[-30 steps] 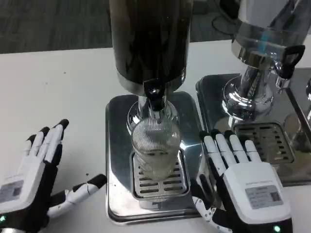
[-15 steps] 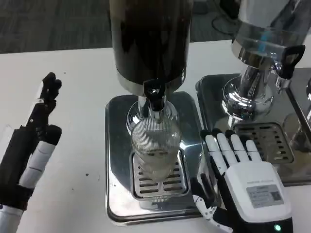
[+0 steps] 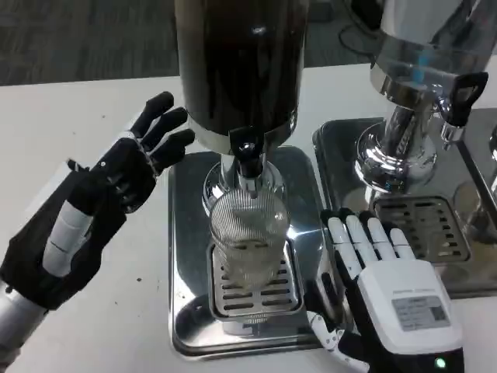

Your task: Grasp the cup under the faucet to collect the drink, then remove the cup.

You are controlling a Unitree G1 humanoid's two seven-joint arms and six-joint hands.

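One ribbed cup (image 3: 250,241) under faucet (image 3: 248,159), contents unclear, both hands' fingers spread, holding nothing.

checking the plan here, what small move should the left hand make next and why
Probably reach the left hand on toward the faucet handle: it is raised, open, beside the dispenser, while the ribbed clear cup already stands under the spout, right hand beside it.

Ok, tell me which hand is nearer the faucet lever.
Left. The left hand is raised beside the dispenser, fingertips close to the faucet lever. The right hand rests lower, beside the cup.
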